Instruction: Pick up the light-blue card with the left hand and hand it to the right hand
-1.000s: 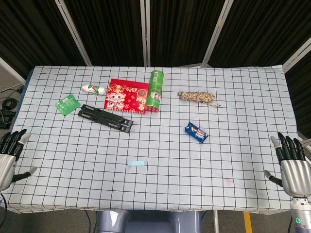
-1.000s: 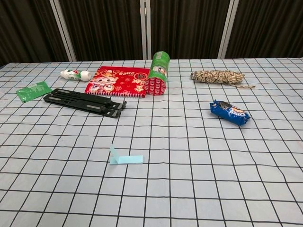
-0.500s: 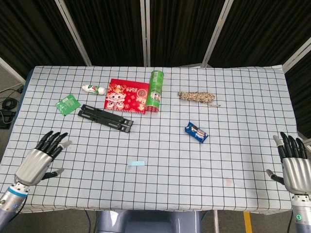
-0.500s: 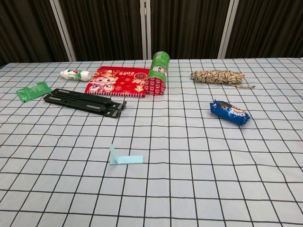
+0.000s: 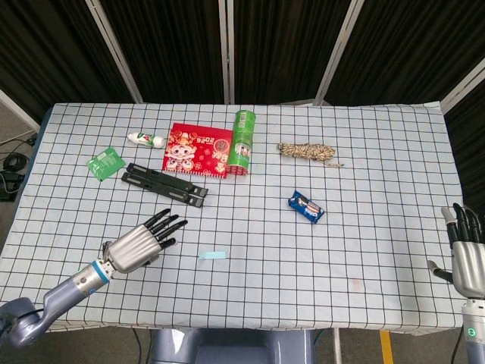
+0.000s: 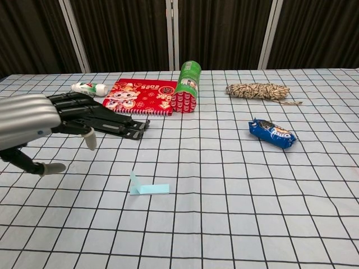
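Two robot hands: both in the head view, neither holding anything.
Left robot hand (image 5: 140, 243): above the worktop (image 5: 379, 227), fingers stretched and apart, pointing to the back right, past the card; near it on its left, not touching.
Green packet (image 5: 105, 163): flat, far left of the checked cloth.
White bottle (image 5: 145, 139): lying on its side, just left of the red booklet (image 5: 198, 149).
Black folding stand (image 5: 164, 184): flat, in front of the booklet.
Light-blue card (image 6: 148, 187): on the cloth near the front middle, one end bent upward.
Green can (image 5: 242, 142): on its side, against the booklet's right edge.
Rope bundle (image 5: 307, 152): right of the can.
Blue snack pack (image 5: 305, 205): right of centre.
Right robot hand (image 5: 467, 254): at the far right edge, fingers upright and apart, well apart from the card.
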`<action>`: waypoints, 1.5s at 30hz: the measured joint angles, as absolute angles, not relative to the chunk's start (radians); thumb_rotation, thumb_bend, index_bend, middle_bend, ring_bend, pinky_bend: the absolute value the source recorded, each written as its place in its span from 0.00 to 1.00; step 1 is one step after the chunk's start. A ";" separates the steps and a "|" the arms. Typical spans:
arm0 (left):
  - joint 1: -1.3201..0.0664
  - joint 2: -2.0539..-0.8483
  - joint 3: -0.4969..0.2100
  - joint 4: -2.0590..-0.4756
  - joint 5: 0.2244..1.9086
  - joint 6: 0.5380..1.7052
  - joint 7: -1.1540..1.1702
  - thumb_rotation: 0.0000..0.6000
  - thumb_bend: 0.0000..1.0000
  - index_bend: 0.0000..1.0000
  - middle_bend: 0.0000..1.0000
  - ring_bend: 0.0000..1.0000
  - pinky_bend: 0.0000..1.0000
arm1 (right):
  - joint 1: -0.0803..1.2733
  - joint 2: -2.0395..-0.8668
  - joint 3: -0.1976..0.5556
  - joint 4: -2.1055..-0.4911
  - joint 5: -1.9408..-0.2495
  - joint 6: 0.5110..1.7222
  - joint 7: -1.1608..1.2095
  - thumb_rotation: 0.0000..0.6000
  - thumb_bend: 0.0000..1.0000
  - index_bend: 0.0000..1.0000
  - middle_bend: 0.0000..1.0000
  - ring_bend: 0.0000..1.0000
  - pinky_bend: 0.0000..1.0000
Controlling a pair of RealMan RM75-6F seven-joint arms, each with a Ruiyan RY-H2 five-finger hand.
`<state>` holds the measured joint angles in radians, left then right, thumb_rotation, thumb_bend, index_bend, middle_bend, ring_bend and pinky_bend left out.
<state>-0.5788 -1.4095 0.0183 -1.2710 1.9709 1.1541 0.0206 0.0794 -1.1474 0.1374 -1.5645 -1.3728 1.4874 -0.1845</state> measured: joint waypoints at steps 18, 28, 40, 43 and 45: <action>-0.725 -1.602 0.034 -1.146 1.945 1.079 0.051 1.00 0.40 0.43 0.00 0.00 0.00 | 0.085 -1.143 0.152 -1.548 -1.324 1.461 -0.172 1.00 0.00 0.00 0.00 0.00 0.00; -0.755 -1.628 0.047 -1.148 1.903 1.054 0.100 1.00 0.46 0.48 0.00 0.00 0.00 | 0.084 -1.137 0.154 -1.544 -1.317 1.458 -0.155 1.00 0.00 0.00 0.00 0.00 0.00; -0.763 -1.647 0.068 -1.136 1.871 1.064 0.123 1.00 0.50 0.60 0.00 0.00 0.00 | 0.084 -1.133 0.153 -1.547 -1.319 1.457 -0.148 1.00 0.00 0.00 0.00 0.00 0.00; -0.763 -1.649 0.069 -1.138 1.861 1.066 0.129 1.00 0.55 0.65 0.00 0.00 0.00 | 0.085 -1.133 0.152 -1.547 -1.319 1.455 -0.147 1.00 0.00 0.00 0.00 0.00 0.00; -0.763 -1.649 0.068 -1.144 1.853 1.068 0.136 1.00 0.56 0.69 0.00 0.00 0.00 | 0.085 -1.133 0.151 -1.547 -1.319 1.454 -0.146 1.00 0.00 0.00 0.00 0.00 0.00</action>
<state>-0.7627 -1.6493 0.0678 -1.1440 1.8532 1.0680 0.1357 0.0850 -1.1331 0.1513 -1.5470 -1.3193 1.4544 -0.1461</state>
